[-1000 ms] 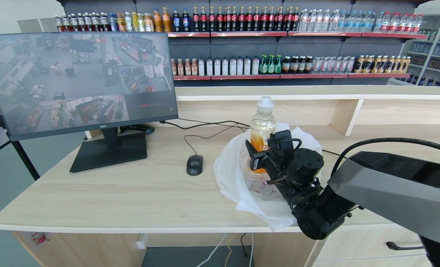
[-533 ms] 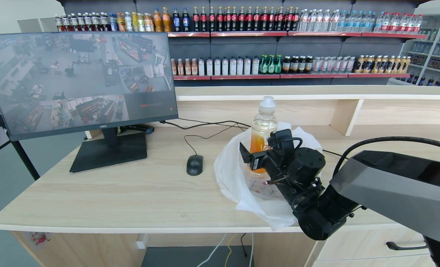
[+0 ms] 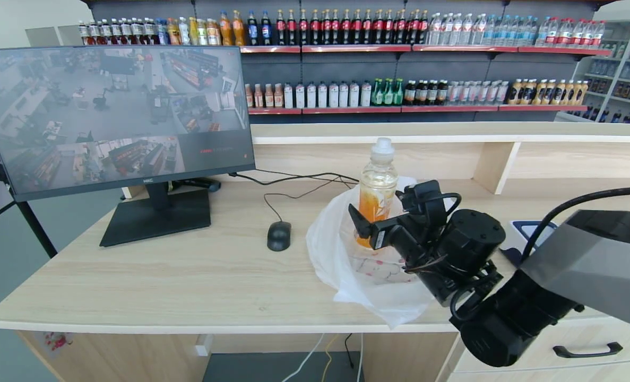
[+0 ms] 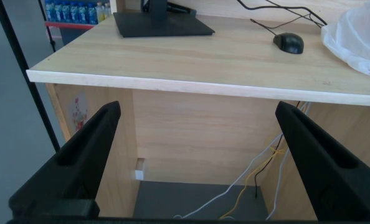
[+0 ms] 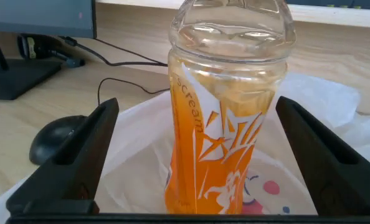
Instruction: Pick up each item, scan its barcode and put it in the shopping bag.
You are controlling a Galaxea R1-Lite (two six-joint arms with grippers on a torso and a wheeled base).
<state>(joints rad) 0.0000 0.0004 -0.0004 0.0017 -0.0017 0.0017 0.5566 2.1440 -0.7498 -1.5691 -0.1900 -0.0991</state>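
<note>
A clear, ribbed plastic bottle point(image 3: 377, 183) with an orange label and a white cap stands upright inside the crinkled white film shopping bag point(image 3: 331, 249) on the pale wood-grain worktop point(image 3: 187, 276). The right pincer point(image 5: 197, 118) is spread, its matte black fingers flanking the bottle, seemingly without touching it. The left pincer point(image 4: 197, 112) hangs spread below the worktop's edge. A rounded black mouse point(image 3: 278, 235) lies near the bag.
</note>
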